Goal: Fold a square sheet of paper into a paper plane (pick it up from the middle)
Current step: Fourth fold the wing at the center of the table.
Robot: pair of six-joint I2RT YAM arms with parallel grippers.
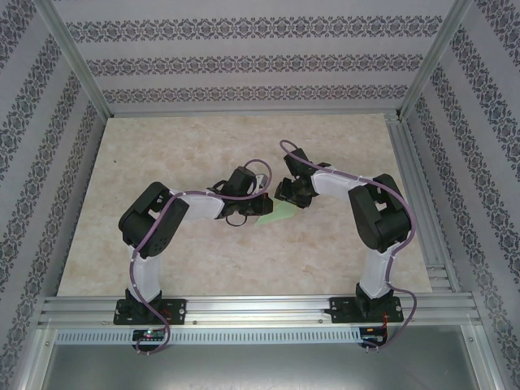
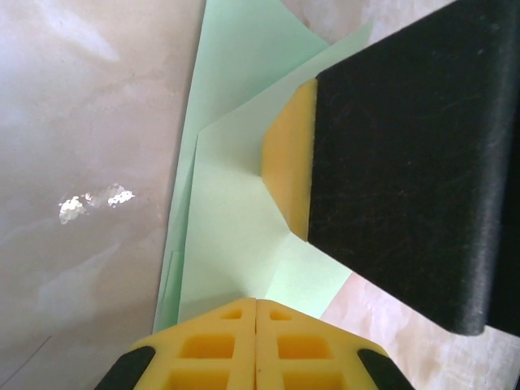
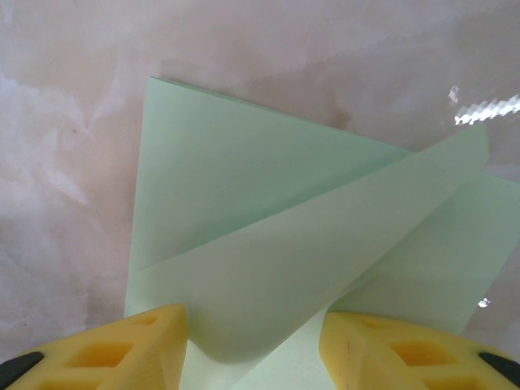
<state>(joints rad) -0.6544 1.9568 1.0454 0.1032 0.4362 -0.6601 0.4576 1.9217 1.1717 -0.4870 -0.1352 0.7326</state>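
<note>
Square sheet of paper lies partly folded at the centre of the table, mid-frame in the top view, between the two wrists. In the right wrist view one flap stands up from the flat layer, rising toward the upper right. The right gripper straddles that flap at the bottom edge, jaws about half spread and clamping nothing; I judge this serves to guide the flap over. In the left wrist view its yellow pad sits against the fold, upper centre. The left gripper is fully closed at the bottom edge, tips meeting at the paper's near border, probably to pin it. Whether paper is nipped, I cannot tell.
</note>
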